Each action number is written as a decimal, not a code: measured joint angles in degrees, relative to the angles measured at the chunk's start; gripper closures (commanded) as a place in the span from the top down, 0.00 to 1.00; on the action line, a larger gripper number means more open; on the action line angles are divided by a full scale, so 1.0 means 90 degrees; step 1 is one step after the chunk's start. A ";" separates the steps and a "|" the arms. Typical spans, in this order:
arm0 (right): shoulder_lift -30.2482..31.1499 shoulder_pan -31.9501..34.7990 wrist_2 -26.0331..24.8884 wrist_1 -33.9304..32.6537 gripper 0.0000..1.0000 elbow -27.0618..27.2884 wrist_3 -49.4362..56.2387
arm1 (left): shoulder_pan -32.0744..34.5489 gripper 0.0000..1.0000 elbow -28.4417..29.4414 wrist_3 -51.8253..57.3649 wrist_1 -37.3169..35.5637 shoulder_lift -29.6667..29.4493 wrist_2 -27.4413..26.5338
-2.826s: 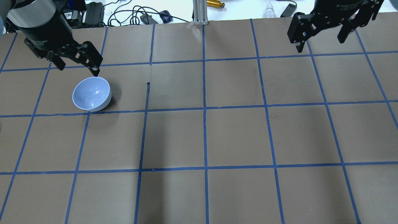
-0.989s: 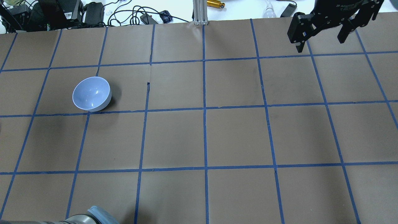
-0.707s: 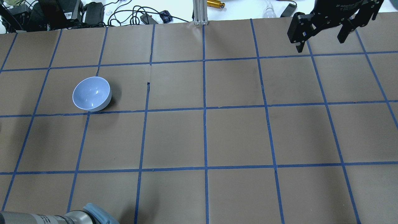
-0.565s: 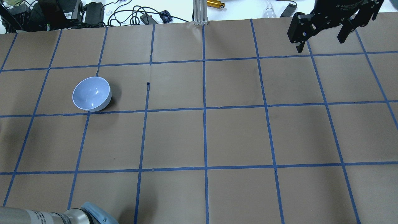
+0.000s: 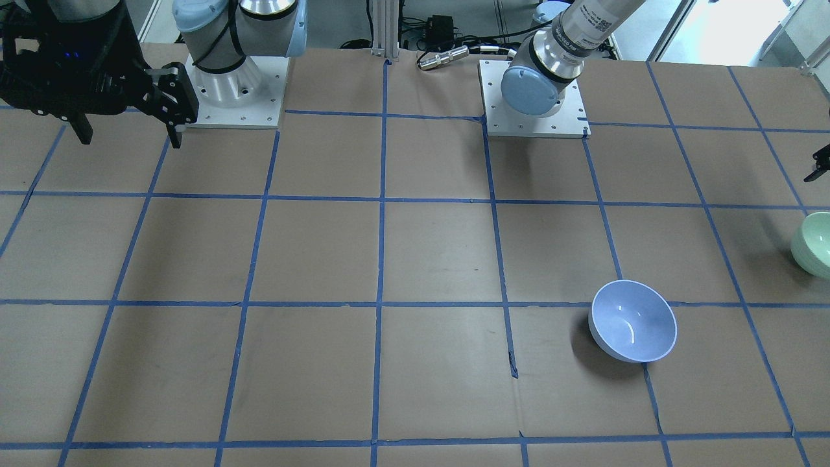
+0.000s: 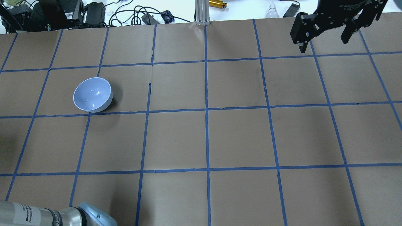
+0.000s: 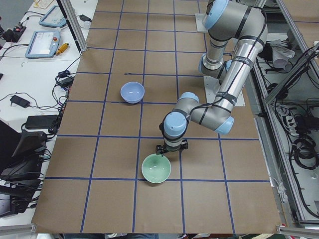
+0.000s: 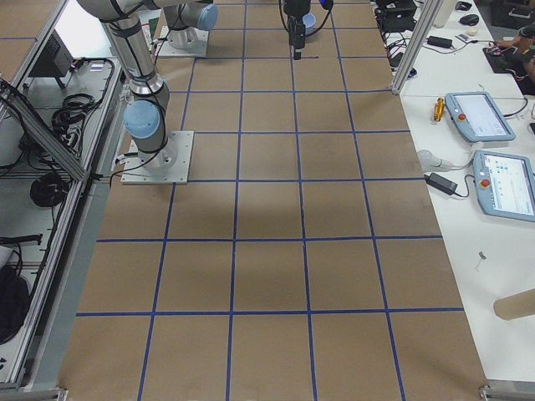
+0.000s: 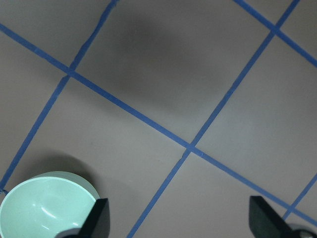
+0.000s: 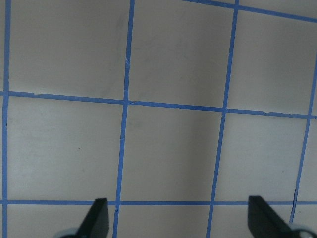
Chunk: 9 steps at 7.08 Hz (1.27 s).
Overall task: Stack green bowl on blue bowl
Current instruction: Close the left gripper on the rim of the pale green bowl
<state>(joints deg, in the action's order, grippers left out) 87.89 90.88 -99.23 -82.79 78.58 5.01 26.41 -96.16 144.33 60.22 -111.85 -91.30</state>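
Observation:
The blue bowl [image 6: 93, 94] stands upright on the left half of the table, also in the front view [image 5: 632, 321] and the left view [image 7: 132, 92]. The green bowl [image 7: 156, 168] stands upright near the table's left end, cut by the front view's right edge [image 5: 814, 245]. It is outside the overhead view. My left gripper [image 9: 181, 215] is open and empty, hanging just above the green bowl's [image 9: 47, 206] rim on the robot's side [image 7: 169, 150]. My right gripper [image 6: 323, 42] is open and empty, high over the far right of the table [image 5: 130, 136].
The left arm's elbow [image 6: 62, 216] comes in at the overhead view's bottom left. Cables, power bricks and a metal post [image 6: 202, 12] lie beyond the table's far edge. Blue tape lines grid the brown table [image 6: 207, 138].
My left arm has left its place over the blue bowl and swung off to the table's left end; its elbow now shows at the bottom left. The right arm and blue bowl have not moved.

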 measured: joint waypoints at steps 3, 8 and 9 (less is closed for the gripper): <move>0.0000 0.0000 0.0000 0.0000 1.00 0.0000 0.0000 | -0.0173 1.00 0.0035 0.0672 -0.0435 -0.0462 0.0149; 0.0000 0.0000 0.0000 0.0000 1.00 0.0000 0.0000 | -0.0219 0.95 0.0023 0.1079 -0.0847 -0.0886 0.0260; 0.0000 0.0000 0.0000 0.0000 1.00 0.0000 0.0000 | -0.0219 0.89 0.0030 0.1085 -0.0850 -0.0915 0.0261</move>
<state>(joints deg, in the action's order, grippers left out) 87.89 90.88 -99.23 -82.79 78.57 5.01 24.44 -95.90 154.10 52.57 -120.08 -88.95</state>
